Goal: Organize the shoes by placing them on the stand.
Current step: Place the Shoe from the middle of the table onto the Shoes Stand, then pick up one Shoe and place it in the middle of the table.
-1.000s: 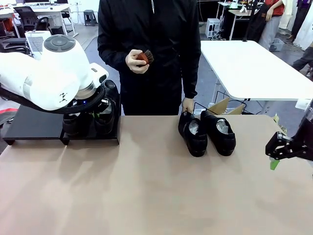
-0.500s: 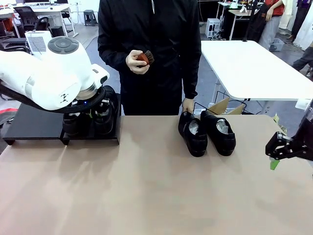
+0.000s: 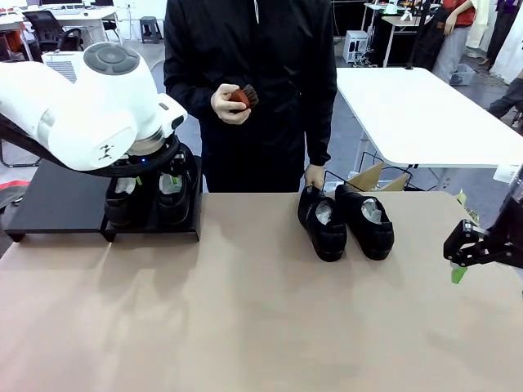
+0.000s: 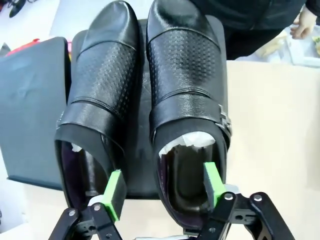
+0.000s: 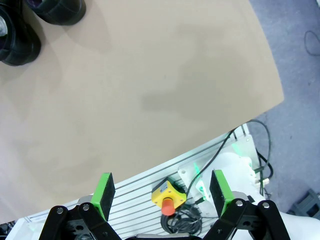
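- A tan tabletop (image 3: 245,327) fills the foreground of a busy lab, and a person stands at its far side.
- The stand (image 3: 57,200) sits at the far left. A pair of shoes (image 4: 145,90) stands side by side on its right section, which leaves the left section free for the rest.
- The left end effector (image 4: 162,187) hangs just above that pair, pads parted, gripping nothing — the shoes rest on their own.
- The other two shoes (image 3: 343,220) wait well right of the stand. The person's hand (image 3: 313,175) touches one shoe's toe, seemingly presenting it, while the other hand holds a brush (image 3: 239,96).
- The right end effector (image 3: 464,255), open and empty, hovers farther right still — clear of the pair, yet near enough to reach it.
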Robot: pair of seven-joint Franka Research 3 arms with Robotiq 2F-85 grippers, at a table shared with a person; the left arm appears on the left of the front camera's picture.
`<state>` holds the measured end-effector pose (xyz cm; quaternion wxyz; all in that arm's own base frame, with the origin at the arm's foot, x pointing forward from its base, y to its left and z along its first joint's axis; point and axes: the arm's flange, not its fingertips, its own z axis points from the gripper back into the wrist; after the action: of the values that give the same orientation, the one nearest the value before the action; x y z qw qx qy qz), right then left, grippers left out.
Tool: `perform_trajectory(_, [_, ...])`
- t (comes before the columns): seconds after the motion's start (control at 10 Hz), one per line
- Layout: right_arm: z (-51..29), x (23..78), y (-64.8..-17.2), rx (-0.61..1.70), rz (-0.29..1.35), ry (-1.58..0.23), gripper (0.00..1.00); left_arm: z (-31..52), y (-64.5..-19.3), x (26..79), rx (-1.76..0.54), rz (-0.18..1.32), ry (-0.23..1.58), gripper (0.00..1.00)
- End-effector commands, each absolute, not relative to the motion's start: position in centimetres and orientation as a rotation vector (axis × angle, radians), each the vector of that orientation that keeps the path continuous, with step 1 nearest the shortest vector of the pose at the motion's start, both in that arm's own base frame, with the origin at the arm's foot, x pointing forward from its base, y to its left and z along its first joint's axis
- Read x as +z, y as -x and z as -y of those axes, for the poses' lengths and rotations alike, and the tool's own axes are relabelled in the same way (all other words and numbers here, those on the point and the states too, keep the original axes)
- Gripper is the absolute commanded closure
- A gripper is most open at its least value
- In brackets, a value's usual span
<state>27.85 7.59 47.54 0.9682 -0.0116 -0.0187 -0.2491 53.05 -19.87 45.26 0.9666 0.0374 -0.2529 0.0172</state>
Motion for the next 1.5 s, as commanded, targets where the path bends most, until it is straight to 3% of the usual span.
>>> perform_trajectory(0.0, [-7.5, 47.6, -27.8, -0.495, 0.036, 0.018, 0.00, 20.1, -51.7, 45.9, 0.033, 0.503, -0.058, 0.17])
perform_trajectory(1.2, [-7.5, 47.6, -27.8, -0.495, 0.036, 0.018, 0.00, 19.9, -52.9, 45.1, 0.038, 0.505, -0.072, 0.17])
perform_trajectory(1.4, [-7.5, 47.6, -27.8, -0.495, 0.036, 0.018, 0.00, 19.7, -50.0, 50.1, 0.057, 0.683, -0.139, 0.17])
